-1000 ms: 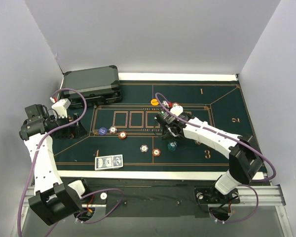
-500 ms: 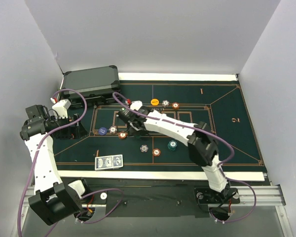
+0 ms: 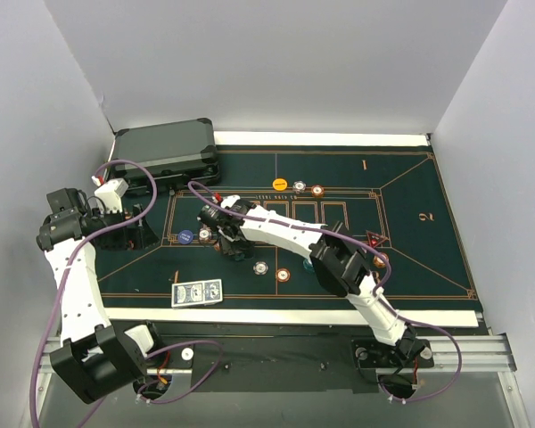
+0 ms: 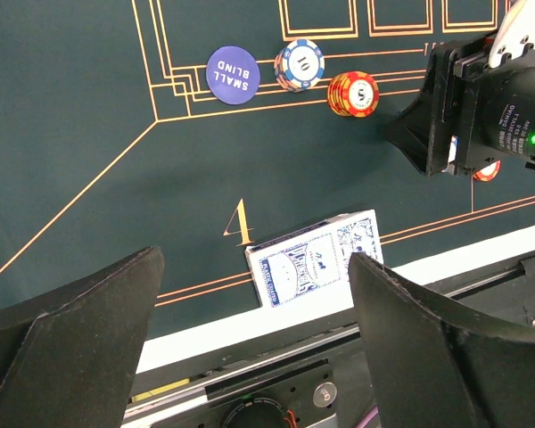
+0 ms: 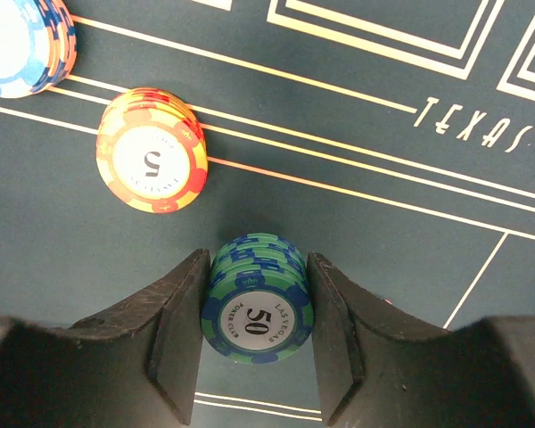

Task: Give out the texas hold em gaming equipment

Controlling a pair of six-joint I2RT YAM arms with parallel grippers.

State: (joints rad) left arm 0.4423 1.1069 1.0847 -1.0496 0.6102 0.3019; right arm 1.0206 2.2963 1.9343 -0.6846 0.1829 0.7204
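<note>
Right gripper (image 5: 257, 276): pinched snugly on green 50 chips (image 5: 259, 312), low centre, beside the 5 stack (image 5: 152, 150), probably for placing there.
Left gripper (image 4: 256, 259): gaped wide, empty, waiting above the card deck (image 4: 314, 259).

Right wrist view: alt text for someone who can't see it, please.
The right tool clamps a green-and-blue chip stack marked 50 over dark green felt with gold lines. A red-and-yellow stack marked 5 sits up and to the left, and a blue-and-white stack is cropped at the top-left corner.
</note>
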